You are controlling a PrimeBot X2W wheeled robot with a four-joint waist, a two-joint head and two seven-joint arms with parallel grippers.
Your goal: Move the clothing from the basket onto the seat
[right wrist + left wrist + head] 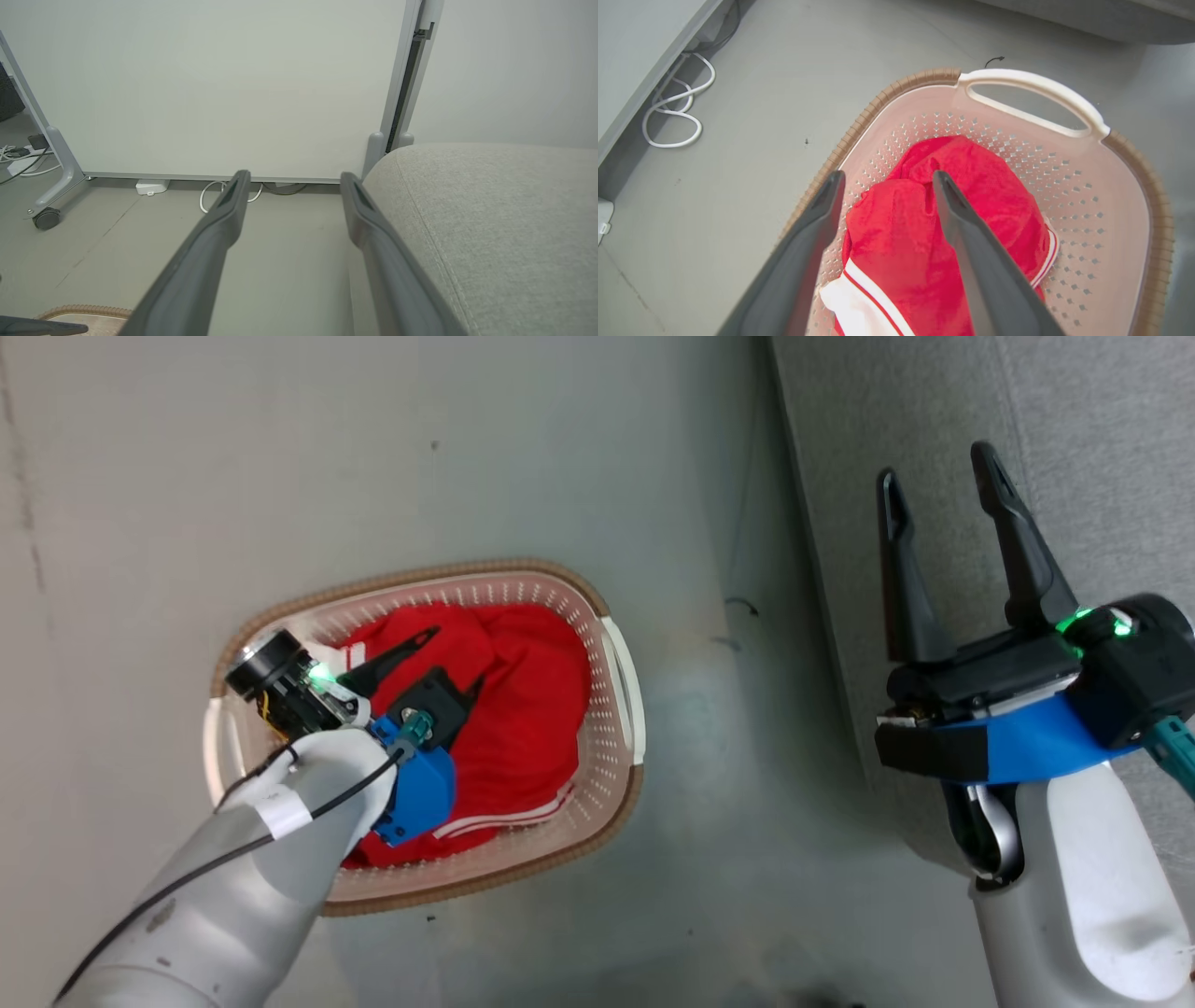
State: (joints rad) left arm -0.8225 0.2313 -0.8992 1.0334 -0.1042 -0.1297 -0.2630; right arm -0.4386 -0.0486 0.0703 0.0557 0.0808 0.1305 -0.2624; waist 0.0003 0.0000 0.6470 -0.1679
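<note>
Red clothing lies bunched inside the basket on the floor. L gripper hovers over it, jaws wide, apparently not touching fabric. R gripper, jaws wide & empty, is by the grey seat edge.

No legible text, label or number anywhere.
</note>
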